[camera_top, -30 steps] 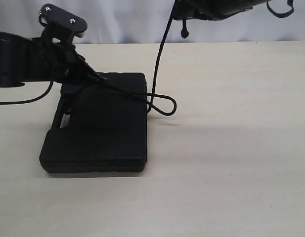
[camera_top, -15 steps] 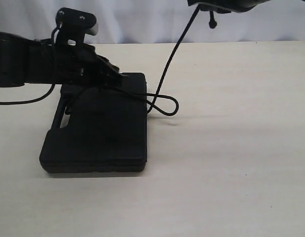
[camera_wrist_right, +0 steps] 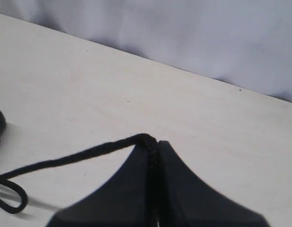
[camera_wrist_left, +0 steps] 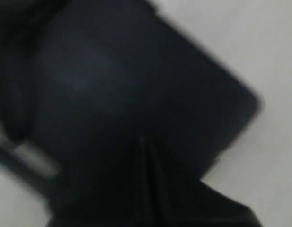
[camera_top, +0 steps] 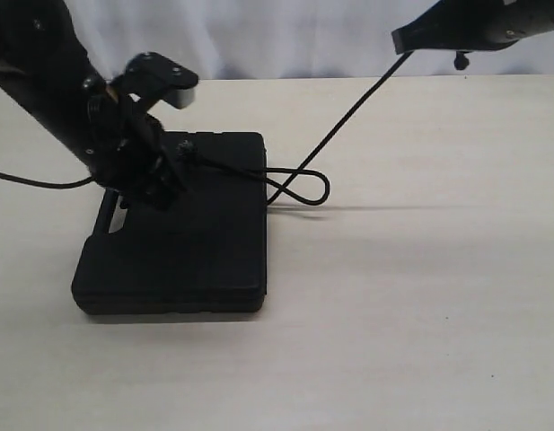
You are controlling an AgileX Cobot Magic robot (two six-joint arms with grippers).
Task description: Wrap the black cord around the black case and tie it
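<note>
The black case (camera_top: pixel 196 247) lies flat on the table, its handle slot toward the left. The black cord (camera_top: pixel 348 117) starts at a small end on the lid (camera_top: pixel 184 148), crosses the lid, forms a loop (camera_top: pixel 317 189) off the case's right edge and rises taut to my right gripper (camera_top: pixel 400 40), which is shut on it. In the right wrist view the cord (camera_wrist_right: pixel 79 153) sits pinched between the fingers of that gripper (camera_wrist_right: pixel 153 141). My left gripper (camera_top: pixel 164 196) points down over the lid's left part. Its blurred wrist view shows the tips (camera_wrist_left: pixel 145 141) together above the dark case (camera_wrist_left: pixel 112 71).
The cord's knotted tail (camera_top: pixel 459 61) hangs just behind the right gripper. The pale table (camera_top: pixel 420 287) stretches right of and in front of the case. A white cloth backdrop (camera_top: pixel 285 36) runs along the table's far edge. A thin robot cable (camera_top: pixel 34 182) trails off left.
My right gripper has moved right, pulling the cord straighter and tighter. My left arm has swung up, turning its gripper down onto the lid; the cord end now lies apart from it.
</note>
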